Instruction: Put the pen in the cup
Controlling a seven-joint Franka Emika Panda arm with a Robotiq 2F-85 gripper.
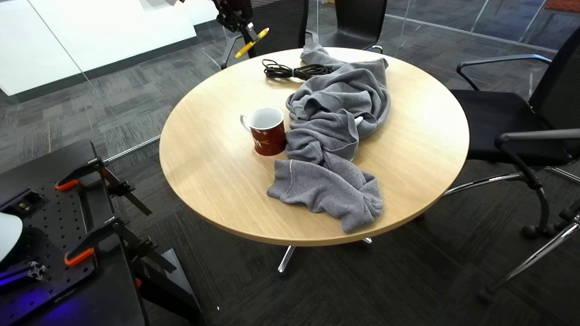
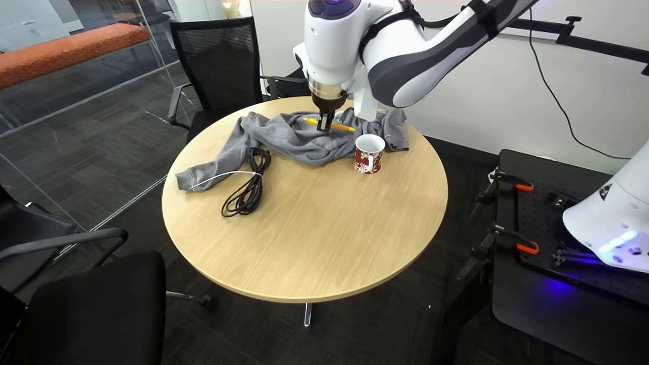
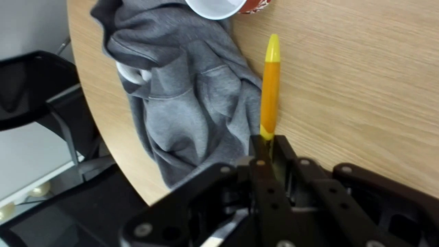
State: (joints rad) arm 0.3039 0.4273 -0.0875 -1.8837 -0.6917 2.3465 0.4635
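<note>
The thin yellow pen (image 1: 246, 48) is held in the air above the table, as both exterior views show (image 2: 344, 127). My gripper (image 2: 324, 125) is shut on it; in the wrist view the fingertips (image 3: 268, 142) pinch the pen's (image 3: 270, 92) near end, and it points up the picture. The dark red cup (image 1: 269, 139) stands upright on the table beside the grey cloth, with its pale opening up. The cup (image 2: 363, 163) is apart from the pen and gripper. In the wrist view only part of the cup (image 3: 221, 8) shows at the top edge.
A crumpled grey cloth (image 1: 340, 122) lies across the round wooden table (image 1: 204, 181), right beside the cup. A bundled black cable (image 2: 247, 195) lies near the cloth's end. Black chairs (image 2: 218, 66) stand around the table. A dark bench with clamps (image 1: 81, 258) stands to the side.
</note>
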